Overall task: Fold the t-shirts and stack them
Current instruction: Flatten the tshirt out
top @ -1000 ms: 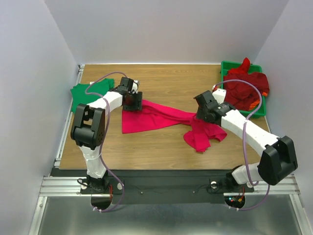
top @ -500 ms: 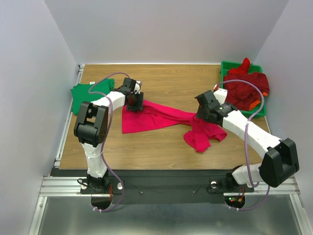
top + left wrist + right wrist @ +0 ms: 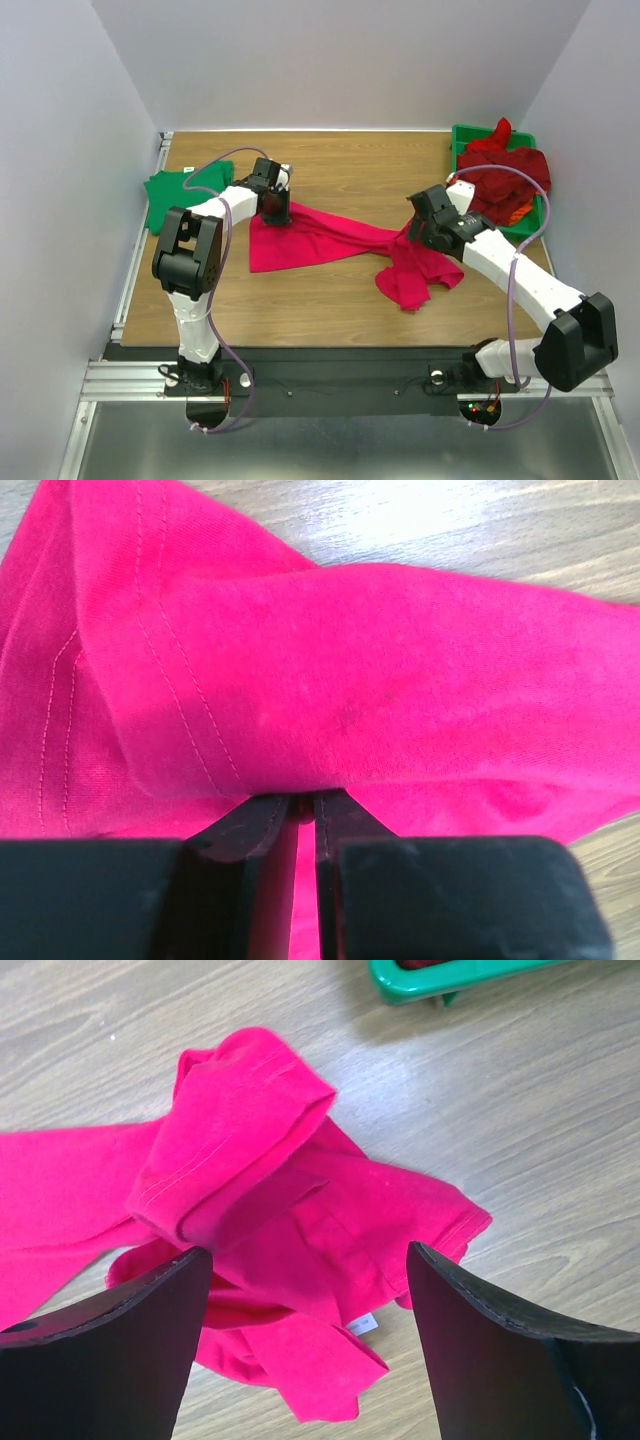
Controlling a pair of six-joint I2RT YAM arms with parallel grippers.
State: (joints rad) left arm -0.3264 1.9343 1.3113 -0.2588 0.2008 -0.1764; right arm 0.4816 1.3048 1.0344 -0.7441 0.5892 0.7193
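A bright pink-red t-shirt (image 3: 320, 240) lies crumpled across the middle of the wooden table. My left gripper (image 3: 278, 212) is at its upper left corner. In the left wrist view the black fingers (image 3: 250, 825) are pinched on a fold of the pink cloth (image 3: 350, 660), so the left gripper (image 3: 303, 802) is shut on it. My right gripper (image 3: 420, 237) hovers over the shirt's bunched right end. Its jaws (image 3: 308, 1252) stand wide open above the pink cloth (image 3: 250, 1160), touching nothing. A green t-shirt (image 3: 170, 192) lies at the far left. Dark red t-shirts (image 3: 505, 175) are heaped in the tray.
A green plastic tray (image 3: 462, 135) stands at the back right, its corner (image 3: 440, 978) showing in the right wrist view, with a bit of orange cloth (image 3: 520, 210) in the heap. A white label (image 3: 362, 1325) pokes from the pink shirt. White walls close in both sides and the back.
My left gripper has closed down onto the pink shirt's corner. The right arm has drifted slightly right, its jaws still open.
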